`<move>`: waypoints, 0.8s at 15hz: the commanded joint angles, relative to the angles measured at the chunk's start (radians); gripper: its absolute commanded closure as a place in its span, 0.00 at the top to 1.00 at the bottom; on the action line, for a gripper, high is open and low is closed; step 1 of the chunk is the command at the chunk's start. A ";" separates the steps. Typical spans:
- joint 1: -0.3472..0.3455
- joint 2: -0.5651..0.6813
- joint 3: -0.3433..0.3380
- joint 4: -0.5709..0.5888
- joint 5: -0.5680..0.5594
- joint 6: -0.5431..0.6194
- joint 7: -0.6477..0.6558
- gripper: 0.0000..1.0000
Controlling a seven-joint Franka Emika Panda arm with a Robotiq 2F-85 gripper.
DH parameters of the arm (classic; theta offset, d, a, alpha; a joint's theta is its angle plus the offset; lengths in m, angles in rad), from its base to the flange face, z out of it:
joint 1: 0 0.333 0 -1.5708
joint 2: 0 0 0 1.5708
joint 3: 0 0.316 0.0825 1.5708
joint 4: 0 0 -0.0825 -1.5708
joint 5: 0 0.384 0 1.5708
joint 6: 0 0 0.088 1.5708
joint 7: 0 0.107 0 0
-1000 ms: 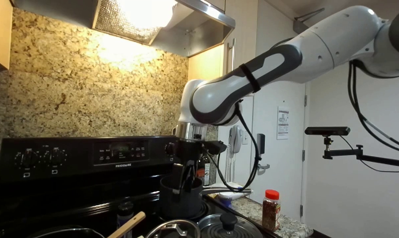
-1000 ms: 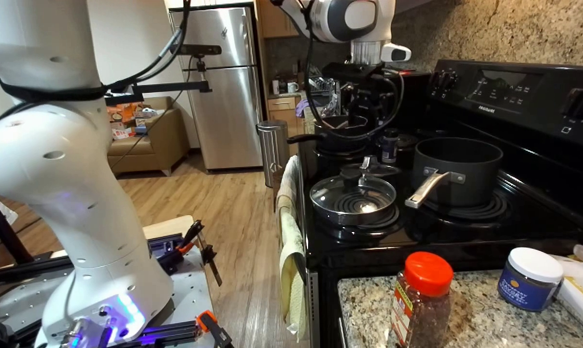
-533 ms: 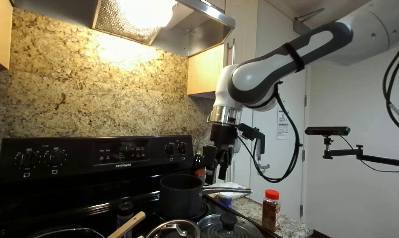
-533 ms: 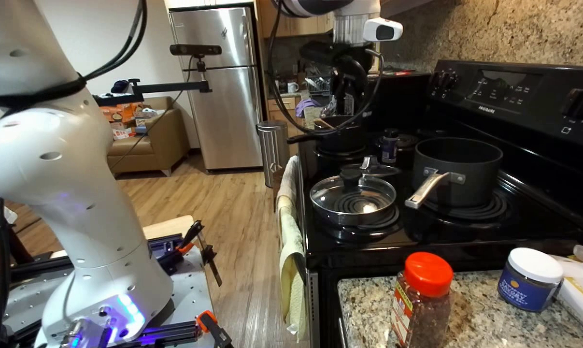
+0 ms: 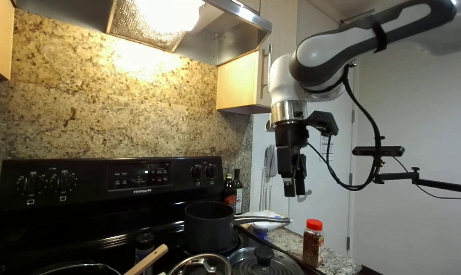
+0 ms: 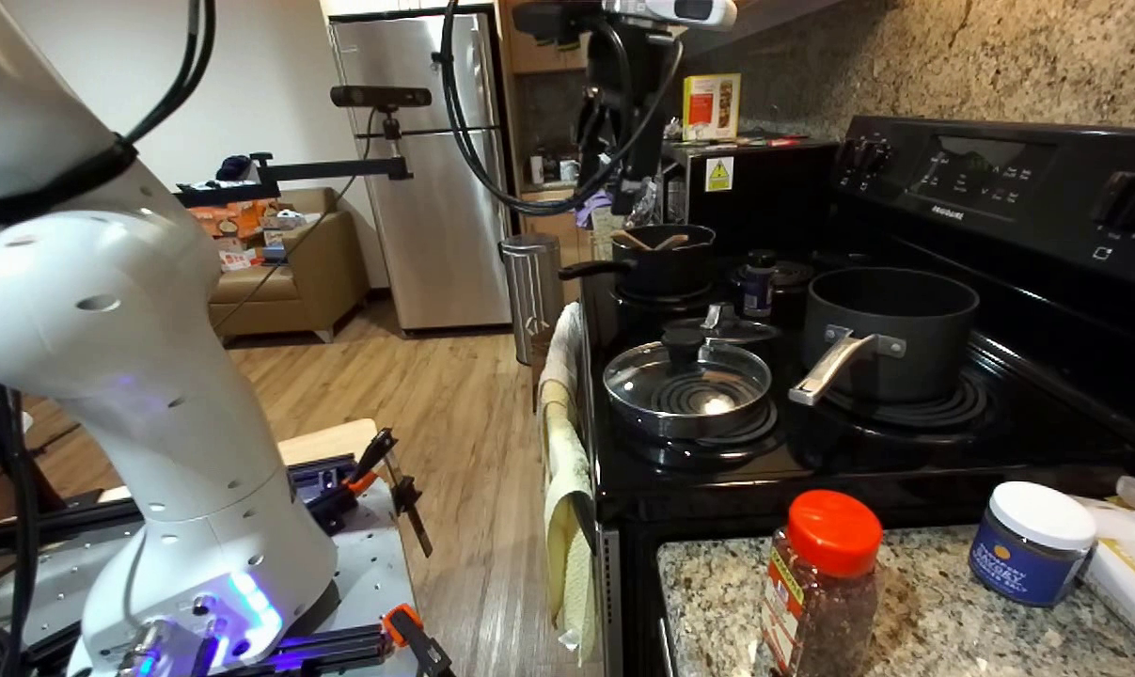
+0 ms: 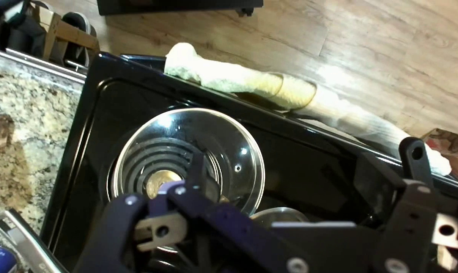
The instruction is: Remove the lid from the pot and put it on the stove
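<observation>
The lid (image 6: 644,390), round with a dark knob, lies on the front burner of the stove (image 6: 868,461). It also shows in an exterior view (image 5: 280,263) and in the wrist view (image 7: 229,140), where a finger covers its knob. The dark-grey pot (image 5: 208,233) stands uncovered on the rear burner, also seen in an exterior view (image 6: 891,353). My gripper (image 5: 295,189) hangs high above the stove, apart from lid and pot. In the wrist view my gripper (image 7: 284,163) is open, its fingers wide apart with nothing between them.
A second lid with a metal handle (image 6: 729,327) lies behind the knobbed lid. A black pan (image 6: 666,268) holds wooden utensils. The pot's metal handle (image 6: 835,369) sticks out. A red-capped jar (image 5: 313,244) stands on the counter. The range hood (image 5: 234,42) juts out overhead.
My gripper has risen from low over the stove, moving up and right in an exterior view, up and left in another. The lids, pot and jars have not moved.
</observation>
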 commanded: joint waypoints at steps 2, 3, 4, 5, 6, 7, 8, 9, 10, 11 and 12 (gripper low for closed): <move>-0.028 -0.043 0.017 -0.012 -0.017 0.018 0.124 1.00; -0.032 -0.056 0.024 -0.030 -0.018 0.050 0.165 1.00; -0.037 -0.067 0.033 -0.046 -0.027 0.077 0.210 1.00; -0.039 -0.081 0.038 -0.070 -0.025 0.110 0.245 1.00; -0.042 -0.092 0.045 -0.088 -0.031 0.140 0.282 1.00; -0.047 -0.104 0.053 -0.109 -0.039 0.165 0.322 1.00; -0.053 -0.117 0.066 -0.130 -0.052 0.193 0.364 1.00; -0.055 -0.129 0.075 -0.149 -0.060 0.216 0.393 1.00; -0.057 -0.136 0.083 -0.162 -0.068 0.226 0.421 1.00; -0.061 -0.145 0.091 -0.174 -0.073 0.231 0.453 1.00; -0.066 -0.155 0.101 -0.183 -0.079 0.229 0.487 1.00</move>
